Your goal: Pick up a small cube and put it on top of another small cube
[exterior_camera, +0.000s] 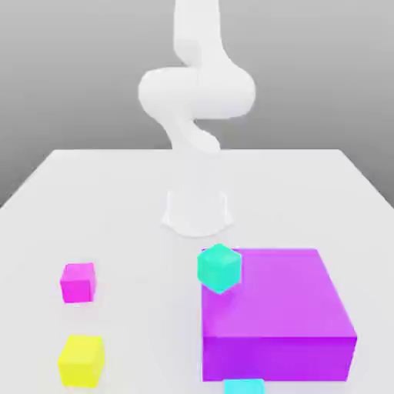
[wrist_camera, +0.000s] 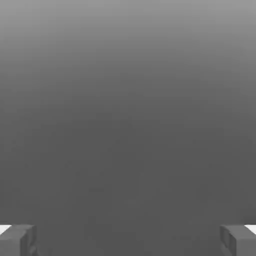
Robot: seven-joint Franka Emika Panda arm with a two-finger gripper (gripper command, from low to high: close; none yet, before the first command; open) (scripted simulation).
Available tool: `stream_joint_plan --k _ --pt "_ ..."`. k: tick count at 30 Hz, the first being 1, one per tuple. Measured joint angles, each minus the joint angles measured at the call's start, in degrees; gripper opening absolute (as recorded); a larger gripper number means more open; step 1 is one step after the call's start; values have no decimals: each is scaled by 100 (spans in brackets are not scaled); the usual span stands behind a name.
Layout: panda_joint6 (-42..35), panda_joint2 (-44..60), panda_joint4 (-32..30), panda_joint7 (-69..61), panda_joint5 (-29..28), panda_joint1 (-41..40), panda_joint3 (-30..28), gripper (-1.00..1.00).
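Several small cubes lie on the white table [exterior_camera: 115, 208]. A magenta cube [exterior_camera: 78, 282] and a yellow cube [exterior_camera: 81, 360] sit toward the exterior view's left. A teal cube [exterior_camera: 219, 268] sits tilted at the far left corner of a big purple block [exterior_camera: 277, 312]. A cyan cube [exterior_camera: 244, 386] is cut off by the picture's lower edge. In the hand view my gripper [wrist_camera: 128, 241] is open, its two fingertips [wrist_camera: 17, 240] far apart with nothing between them, facing plain grey background.
The white arm [exterior_camera: 196, 92] rises from its round base [exterior_camera: 197, 212] at the table's middle and leaves the picture at the top. The big purple block takes up the near right of the table.
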Motion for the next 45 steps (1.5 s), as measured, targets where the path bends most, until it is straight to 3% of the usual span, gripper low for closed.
stream_joint_plan --k 28,33,34,40,45 --pt "1599 5845 222 698 -375 121 467 0" --pt "2269 6881 379 796 -474 226 372 0" --pt "2376 7016 405 812 -493 242 353 -100" --pt "2432 7084 419 820 -503 248 345 -100" --pt "1819 6313 258 720 -375 182 437 -100"
